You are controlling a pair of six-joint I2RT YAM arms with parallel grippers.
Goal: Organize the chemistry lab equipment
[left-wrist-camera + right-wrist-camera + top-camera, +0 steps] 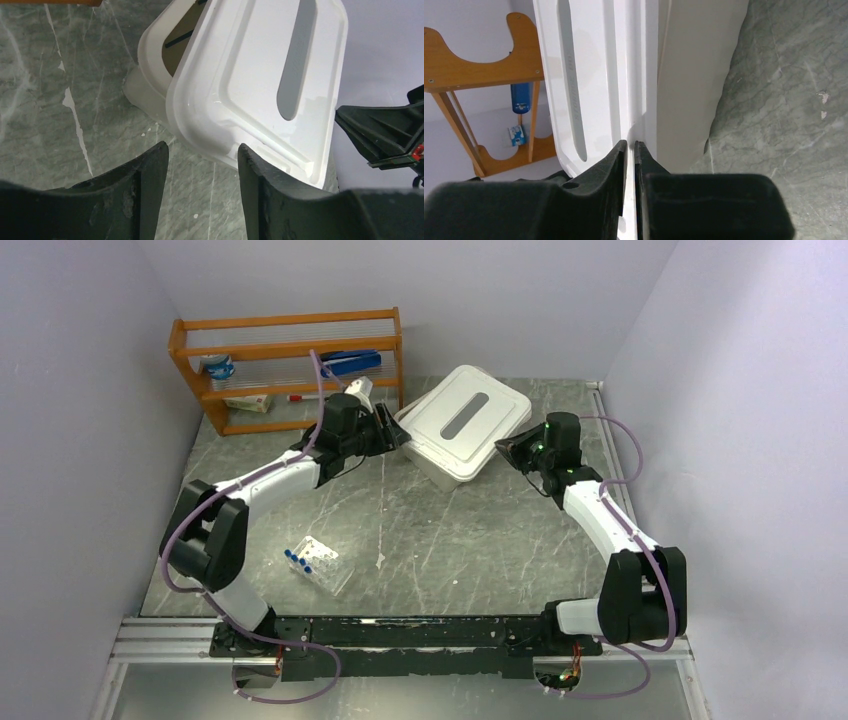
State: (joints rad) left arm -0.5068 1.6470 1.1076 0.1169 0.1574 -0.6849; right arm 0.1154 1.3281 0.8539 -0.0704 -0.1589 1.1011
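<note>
A white bin stands at the back of the table with its white lid lying askew on it. My right gripper is shut on the lid's thin rim at the right side. My left gripper is open at the lid's near left corner, with bare table showing between its fingers. Through the gap under the lid I see the bin's brown inside and a thin black piece. A clear rack of blue-capped vials lies on the table near the left arm.
A wooden shelf stands at the back left with a blue stapler and small stationery on it. A small white worn mark in the tabletop shows beside the vial rack. The walls close in on both sides.
</note>
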